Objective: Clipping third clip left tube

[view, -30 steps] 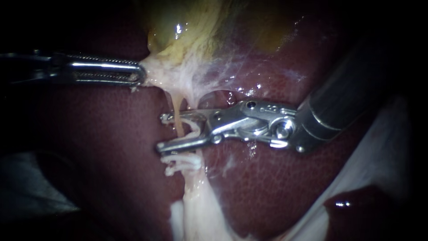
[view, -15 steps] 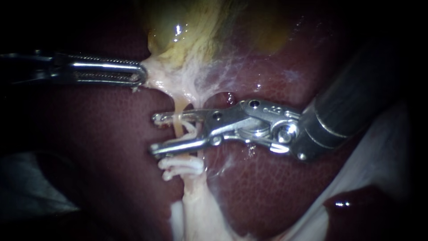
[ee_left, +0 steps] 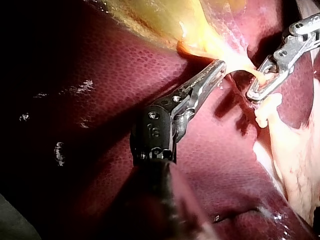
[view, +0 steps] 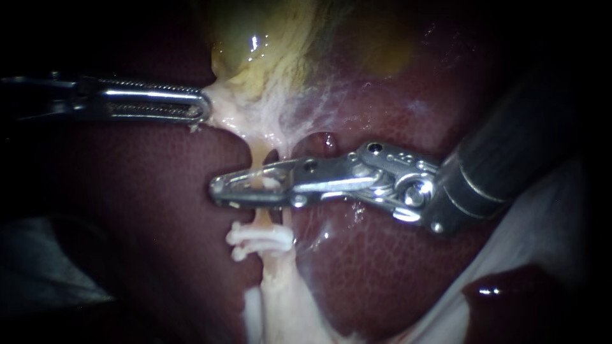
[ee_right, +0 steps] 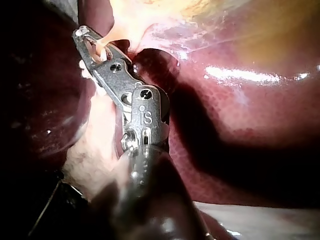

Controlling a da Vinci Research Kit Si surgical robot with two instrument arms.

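My right instrument point(view: 220, 190) comes in from the upper right, and its jaws are clenched across the left tube point(view: 257, 155), a thin yellowish strand running down from the gallbladder point(view: 268, 44). The tube and a bit of white show through the slot in the jaws. Just below the jaws, white clips point(view: 258, 239) sit across the same strand, near the metal but apart from it. My left instrument point(view: 203, 107) reaches in level from the left, its jaws closed on pale tissue point(view: 236, 111) at the gallbladder's lower end, which looks stretched. Dark red liver point(view: 159, 210) lies behind everything
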